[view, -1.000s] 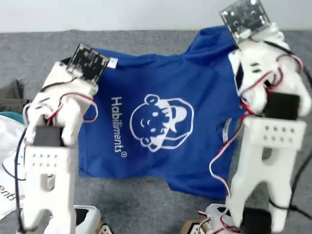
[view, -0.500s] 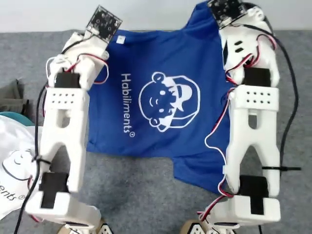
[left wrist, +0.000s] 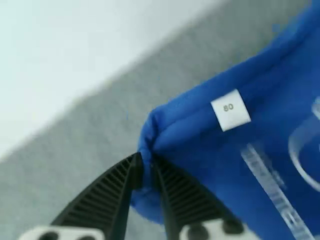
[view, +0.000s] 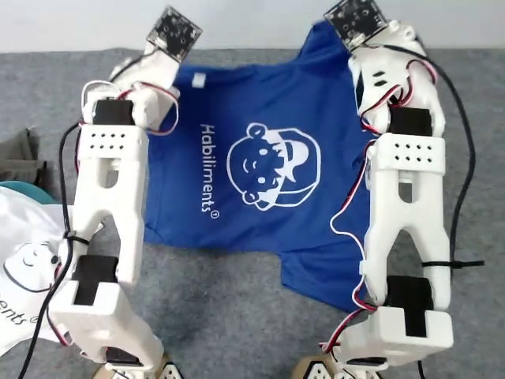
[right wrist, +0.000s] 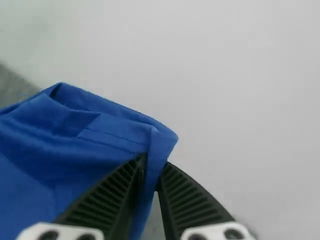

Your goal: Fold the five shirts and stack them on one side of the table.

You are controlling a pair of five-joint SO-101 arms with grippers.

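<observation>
A blue shirt (view: pixel 260 166) with a white cartoon print lies spread on the grey table, held at its far edge by both arms. My left gripper (left wrist: pixel 146 167) is shut on a folded corner of the blue shirt (left wrist: pixel 240 150), near a small white size tag (left wrist: pixel 229 110). My right gripper (right wrist: pixel 151 172) is shut on another bunched corner of the blue shirt (right wrist: pixel 65 145), lifted against the pale wall. In the high view the left arm (view: pixel 114 166) stands at the shirt's left side and the right arm (view: pixel 402 158) at its right.
A white shirt (view: pixel 24 268) with a printed face lies at the left edge, with a teal garment (view: pixel 20 189) and a dark olive one (view: pixel 20 154) beside it. The grey cloth table (view: pixel 237 316) runs back to a pale wall (view: pixel 237 24).
Both arms have stretched toward the far edge of the table, pulling the blue shirt's held corners away from the bases; the shirt has slid back and lies flatter.
</observation>
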